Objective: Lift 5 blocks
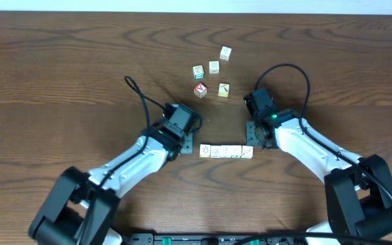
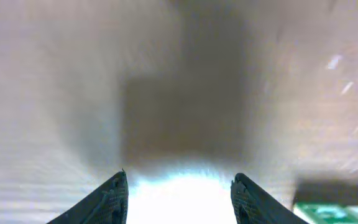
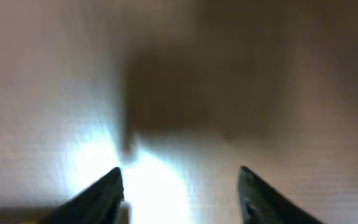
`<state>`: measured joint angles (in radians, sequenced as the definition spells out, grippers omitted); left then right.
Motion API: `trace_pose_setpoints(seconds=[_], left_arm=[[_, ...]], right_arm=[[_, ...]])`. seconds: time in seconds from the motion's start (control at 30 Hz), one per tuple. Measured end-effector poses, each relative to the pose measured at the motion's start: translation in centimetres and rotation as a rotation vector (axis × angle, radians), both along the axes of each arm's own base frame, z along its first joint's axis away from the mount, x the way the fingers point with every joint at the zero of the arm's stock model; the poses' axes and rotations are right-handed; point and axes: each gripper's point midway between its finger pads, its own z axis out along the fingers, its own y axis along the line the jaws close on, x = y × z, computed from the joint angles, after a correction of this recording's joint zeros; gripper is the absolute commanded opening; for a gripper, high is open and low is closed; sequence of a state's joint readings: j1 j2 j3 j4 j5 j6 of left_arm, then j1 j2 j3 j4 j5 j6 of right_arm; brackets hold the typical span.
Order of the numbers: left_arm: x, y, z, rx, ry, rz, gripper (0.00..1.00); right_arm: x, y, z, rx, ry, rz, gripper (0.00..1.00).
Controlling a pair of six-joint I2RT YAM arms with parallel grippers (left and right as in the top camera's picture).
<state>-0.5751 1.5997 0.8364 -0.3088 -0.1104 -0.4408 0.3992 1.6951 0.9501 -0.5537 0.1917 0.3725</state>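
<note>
Table (image 1: 39, 75) – dark wood, fills frame. Left arm (image 1: 135, 158) in from lower left, right arm (image 1: 305, 143) from lower right. Left gripper (image 2: 179, 180) – jaws apart, nothing between; right gripper (image 3: 180, 174) likewise released. Blocks (image 1: 226, 151) in tight row flat on table, lower centre, between grippers. Loose cubes (image 1: 214, 67) upper centre, red-faced cube (image 1: 201, 89) among them.

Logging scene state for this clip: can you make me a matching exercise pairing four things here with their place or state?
Things:
1. row of blocks
2. red-faced cube
3. yellowish cube
4. left end effector

Place or state:
A. open, nothing between its fingers
B. in a straight line, nearest the robot
C. just beyond the row, left one of a pair
D. just beyond the row, right one of a pair

Pairs: 1-B, 2-C, 3-D, 4-A
</note>
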Motion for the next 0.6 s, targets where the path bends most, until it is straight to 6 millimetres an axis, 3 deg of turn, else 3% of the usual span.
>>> trace_pose_setpoints(seconds=[0.13, 0.23, 0.4, 0.53, 0.6], left_arm=[[1.7, 0.2, 4.5, -0.03, -0.128, -0.031, 0.58], [2.4, 0.6, 8.5, -0.044, -0.242, -0.071, 0.64], [2.5, 2.5, 13.7, -0.02, -0.391, -0.095, 0.64], [1.1, 4.6, 17.7, 0.022, -0.496, -0.086, 0.64], [-0.2, 6.0, 20.7, 0.038, -0.585, -0.078, 0.64]], right_arm=[[3.2, 0.4, 1.4, 0.016, -0.133, 0.004, 0.86], [5.1, 0.6, 2.5, 0.011, -0.221, 0.004, 0.93], [7.5, 0.2, 4.3, -0.032, -0.343, -0.003, 0.88], [7.8, -0.2, 5.1, -0.082, -0.352, 0.04, 0.88], [7.9, -0.3, 6.3, -0.099, -0.373, 0.068, 0.89]])
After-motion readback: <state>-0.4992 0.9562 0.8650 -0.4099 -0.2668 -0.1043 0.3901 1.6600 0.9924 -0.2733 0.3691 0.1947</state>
